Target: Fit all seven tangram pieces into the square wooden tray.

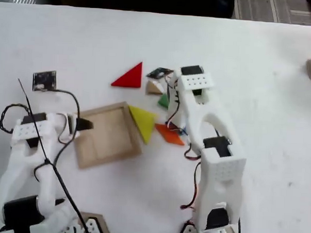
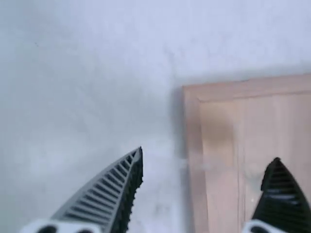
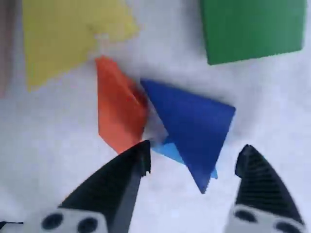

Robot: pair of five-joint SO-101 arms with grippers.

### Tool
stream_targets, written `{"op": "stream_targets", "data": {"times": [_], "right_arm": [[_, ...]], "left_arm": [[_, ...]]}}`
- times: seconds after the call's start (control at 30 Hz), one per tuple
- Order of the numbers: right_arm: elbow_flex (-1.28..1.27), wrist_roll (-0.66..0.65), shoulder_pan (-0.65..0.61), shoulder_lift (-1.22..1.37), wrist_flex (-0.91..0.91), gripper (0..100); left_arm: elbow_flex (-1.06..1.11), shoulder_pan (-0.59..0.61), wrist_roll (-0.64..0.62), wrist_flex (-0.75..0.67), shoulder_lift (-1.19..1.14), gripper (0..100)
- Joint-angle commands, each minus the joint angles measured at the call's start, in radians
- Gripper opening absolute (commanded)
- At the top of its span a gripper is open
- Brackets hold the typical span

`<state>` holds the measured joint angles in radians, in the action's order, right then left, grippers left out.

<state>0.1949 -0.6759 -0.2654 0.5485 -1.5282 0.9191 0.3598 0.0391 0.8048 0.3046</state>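
Left gripper (image 2: pixel 208 155) released, spread astride wooden tray (image 2: pixel 190 126) rim. Right gripper (image 3: pixel 197 146) released, above blue triangle (image 3: pixel 189 119); orange piece (image 3: pixel 119 114) just beside.

A white counter (image 1: pixel 148 39) fills the scene under soft, even light, with a dark strip (image 1: pixel 150 0) beyond its far edge and planked floor (image 1: pixel 274 8) at the far right.

Tray (image 1: pixel 101 113): square, pale wood, flat, mid-table.
Yellow triangle (image 1: pixel 142 121): against tray's right rim.
Red triangle (image 1: pixel 130 77): flat, toward table's far edge.
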Motion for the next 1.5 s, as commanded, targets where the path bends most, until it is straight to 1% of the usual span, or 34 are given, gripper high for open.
{"op": "stream_targets", "data": {"times": [0.0,0.17,0.3,0.47,0.53,0.6,0.67,0.77,0.9,1.0,1.13,1.23,1.47], "right_arm": [[0.018,-0.023,-0.005,0.004,0.016,24.1],[0.02,-0.023,-0.005,0.008,0.099,20.0],[0.075,-0.018,-0.002,0.019,0.097,20.0],[0.078,-0.015,-0.004,0.019,0.099,18.9],[0.081,-0.015,-0.004,0.019,0.099,13.9],[0.083,-0.012,-0.004,0.019,0.099,6.7],[0.083,0.012,-0.004,0.019,0.102,1.2],[0.083,0.02,-0.001,0.019,0.099,3.6],[0.081,0.02,0.004,0.01,0.094,1.8],[0.098,0.021,-0.002,0.002,0.039,1.8],[0.149,0.103,-0.002,-0.045,-0.059,1.8],[0.163,0.144,-0.001,-0.091,-0.097,1.8],[0.16,0.147,-0.004,-0.116,-0.099,1.8]], "left_arm": [[-0.044,0.004,-0.008,-0.028,0.031,37],[-0.044,0.004,-0.008,-0.028,0.031,37],[-0.044,0.004,-0.008,-0.028,0.031,37],[-0.044,0.004,-0.008,-0.028,0.031,37],[-0.044,0.004,-0.008,-0.028,0.031,37],[-0.044,0.004,-0.008,-0.028,0.031,37],[-0.044,0.004,-0.008,-0.028,0.031,37],[-0.044,0.004,-0.008,-0.028,0.031,37],[-0.044,0.004,-0.008,-0.028,0.031,37],[-0.044,0.004,-0.008,-0.028,0.031,37],[-0.044,0.004,-0.008,-0.028,0.031,37],[-0.044,0.004,-0.008,-0.028,0.031,37],[-0.044,0.004,-0.008,-0.028,0.031,37]]}}
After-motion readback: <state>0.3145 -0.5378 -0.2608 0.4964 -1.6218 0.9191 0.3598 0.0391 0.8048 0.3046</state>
